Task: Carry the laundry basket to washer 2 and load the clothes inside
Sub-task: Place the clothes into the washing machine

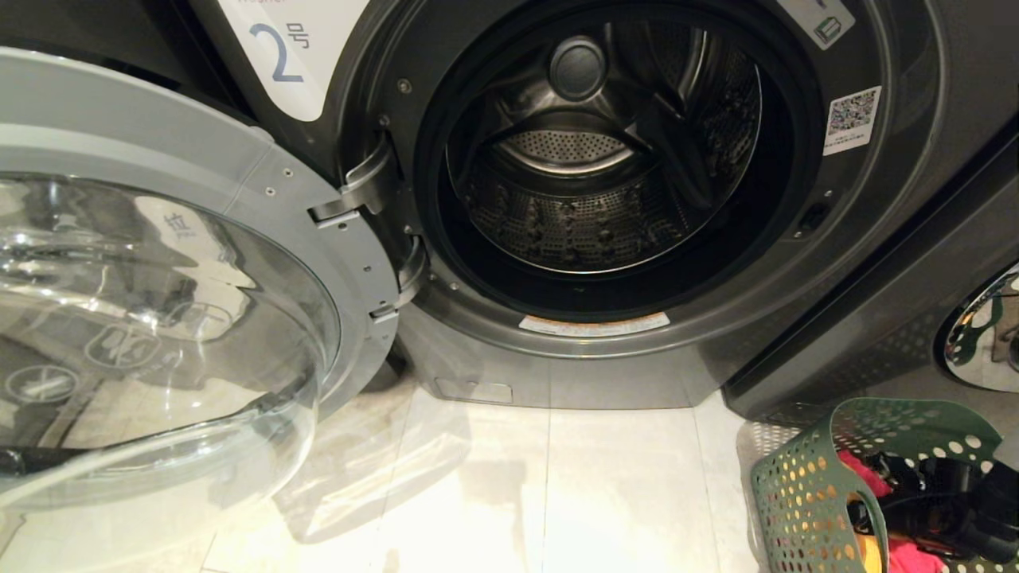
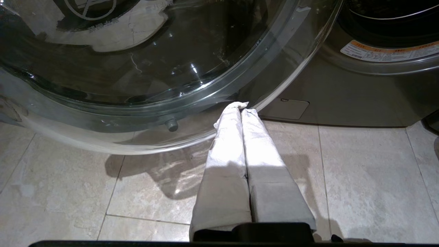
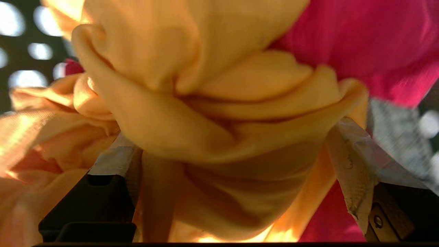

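Washer 2 [image 1: 605, 350], dark grey with a "2" label [image 1: 279, 56], stands open, its steel drum [image 1: 597, 175] holding nothing I can see. Its glass door [image 1: 159, 318] is swung out to the left. The green laundry basket [image 1: 796, 493] sits on the floor at the lower right, and my right arm [image 1: 955, 509] reaches into it. Inside, my right gripper [image 3: 228, 140] is open wide, with a bunched fold of the yellow-orange garment [image 3: 205, 103] lying between its fingers. The pink-red garment [image 3: 377, 44] and the grey patterned piece [image 3: 398, 133] lie behind. My left gripper [image 2: 241, 107] is shut, just below the door glass.
Another dark grey machine [image 1: 876, 318] with a chrome-ringed door [image 1: 983, 334] stands right behind the basket. Pale floor tiles [image 1: 557, 493] run from the washer's base toward me. The open door [image 2: 137, 68] overhangs the floor on the left side.
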You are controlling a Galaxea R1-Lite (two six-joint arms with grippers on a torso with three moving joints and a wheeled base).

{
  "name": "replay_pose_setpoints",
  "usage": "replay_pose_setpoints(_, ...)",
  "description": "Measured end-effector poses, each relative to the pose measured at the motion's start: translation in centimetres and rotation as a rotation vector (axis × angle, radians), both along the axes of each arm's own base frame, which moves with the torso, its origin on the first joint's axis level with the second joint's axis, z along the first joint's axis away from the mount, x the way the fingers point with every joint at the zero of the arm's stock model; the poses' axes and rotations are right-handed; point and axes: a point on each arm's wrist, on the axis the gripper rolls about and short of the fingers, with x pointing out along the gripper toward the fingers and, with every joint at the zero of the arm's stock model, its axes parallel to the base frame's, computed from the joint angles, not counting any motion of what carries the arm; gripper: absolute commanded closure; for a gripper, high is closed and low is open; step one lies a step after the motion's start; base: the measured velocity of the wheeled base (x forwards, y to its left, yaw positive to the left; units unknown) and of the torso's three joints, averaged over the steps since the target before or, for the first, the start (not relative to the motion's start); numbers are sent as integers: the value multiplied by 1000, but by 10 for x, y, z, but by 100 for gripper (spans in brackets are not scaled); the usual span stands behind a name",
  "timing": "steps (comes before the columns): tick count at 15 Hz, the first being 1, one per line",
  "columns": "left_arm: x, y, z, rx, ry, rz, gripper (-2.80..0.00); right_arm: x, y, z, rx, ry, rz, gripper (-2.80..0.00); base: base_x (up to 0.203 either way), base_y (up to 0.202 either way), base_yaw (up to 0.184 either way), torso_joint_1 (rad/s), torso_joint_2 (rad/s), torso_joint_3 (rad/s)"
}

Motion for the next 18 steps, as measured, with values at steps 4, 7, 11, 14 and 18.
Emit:
replay_pose_setpoints(4,0,0,0,0,0,0,0,12,-3,-22,-46,-1,6,-280,0,0,0,0,0,0)
replay_pose_setpoints(7,0,0,0,0,0,0,0,9,7,-35,-12,45,22,-280,0,0,0,0,0,0)
replay_pose_setpoints(11,0,0,0,0,0,0,0,-7,20,-41,98,194,20,-280,0,0,0,0,0,0)
replay_pose_setpoints(14,0,0,0,0,0,0,0,-7,23,-46,108,200,17,0,0,0,0,0,0,0)
replay_pose_setpoints(18,0,0,0,0,0,0,0,-7,24,-47,113,206,19,0,0,0,0,0,0,0)
